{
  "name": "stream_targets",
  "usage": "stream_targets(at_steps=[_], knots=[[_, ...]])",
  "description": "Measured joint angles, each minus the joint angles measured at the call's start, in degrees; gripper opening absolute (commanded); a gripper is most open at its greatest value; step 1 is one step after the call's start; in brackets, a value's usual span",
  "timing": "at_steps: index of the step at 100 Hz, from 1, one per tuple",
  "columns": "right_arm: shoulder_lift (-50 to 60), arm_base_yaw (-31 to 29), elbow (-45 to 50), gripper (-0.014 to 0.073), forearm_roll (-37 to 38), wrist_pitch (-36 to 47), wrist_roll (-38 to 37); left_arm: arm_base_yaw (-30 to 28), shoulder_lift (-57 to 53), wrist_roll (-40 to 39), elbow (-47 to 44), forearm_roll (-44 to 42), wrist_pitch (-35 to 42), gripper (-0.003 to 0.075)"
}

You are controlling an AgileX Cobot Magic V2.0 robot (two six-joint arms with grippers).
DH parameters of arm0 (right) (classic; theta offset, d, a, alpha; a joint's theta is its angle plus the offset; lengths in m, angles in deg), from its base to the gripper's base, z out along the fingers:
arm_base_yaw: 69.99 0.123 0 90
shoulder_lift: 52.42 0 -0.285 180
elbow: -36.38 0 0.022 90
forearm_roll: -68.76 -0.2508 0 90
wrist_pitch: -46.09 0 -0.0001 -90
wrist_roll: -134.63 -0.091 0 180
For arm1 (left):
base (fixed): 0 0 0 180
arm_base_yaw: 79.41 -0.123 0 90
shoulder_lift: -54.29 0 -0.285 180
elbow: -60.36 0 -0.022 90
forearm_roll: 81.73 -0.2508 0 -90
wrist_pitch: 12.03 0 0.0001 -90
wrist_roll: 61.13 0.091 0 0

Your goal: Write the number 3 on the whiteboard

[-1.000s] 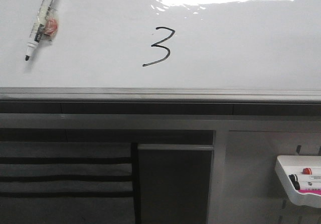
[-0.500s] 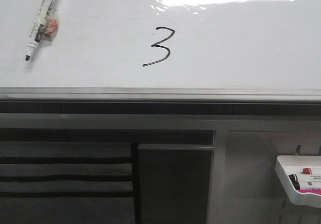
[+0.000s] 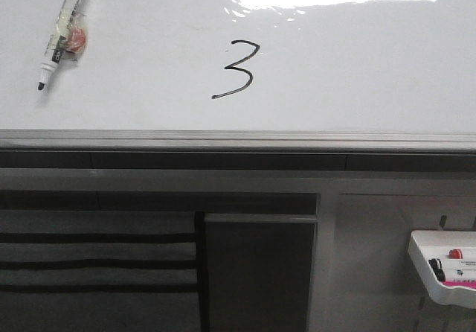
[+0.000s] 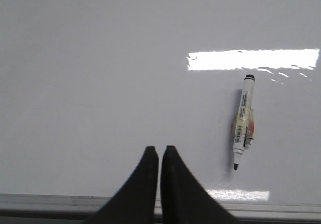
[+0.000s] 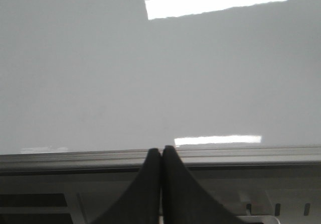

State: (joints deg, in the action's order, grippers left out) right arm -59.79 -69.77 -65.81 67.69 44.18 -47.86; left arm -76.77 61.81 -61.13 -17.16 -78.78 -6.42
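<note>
From the front, the whiteboard (image 3: 357,71) lies flat and glossy, with a bright patch of glare along its far edge and a grey metal strip along the near one. The number 3 (image 3: 236,68) is drawn in thin black line near the middle of the board, its lower tail curling out to the left. An uncapped marker (image 3: 62,31) lies on the board well to the left of the digit, tip pointing toward the near edge, with a small pinkish wrapper beside its barrel. Below the board, off to the right, a small white tray (image 3: 440,276) holds more markers. Neither arm shows in this view.

From the left wrist, the left gripper (image 4: 159,152) hangs over the board near its edge strip, its two dark fingers pressed together with nothing between them. The marker (image 4: 244,121) lies apart from it, untouched.

From the right wrist, the right gripper (image 5: 161,152) sits over the board's metal edge, fingers likewise clenched together and empty; only bare white board (image 5: 100,73) and glare show beyond.
</note>
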Motion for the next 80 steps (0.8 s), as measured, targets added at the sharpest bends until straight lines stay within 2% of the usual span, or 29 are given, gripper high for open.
stream_targets(at_steps=[80], knots=[[0.00,0.00,0.00,-0.0069,1.07,0.00,-1.74,0.00,0.00,0.00,0.00,0.00,0.00,-0.0020]])
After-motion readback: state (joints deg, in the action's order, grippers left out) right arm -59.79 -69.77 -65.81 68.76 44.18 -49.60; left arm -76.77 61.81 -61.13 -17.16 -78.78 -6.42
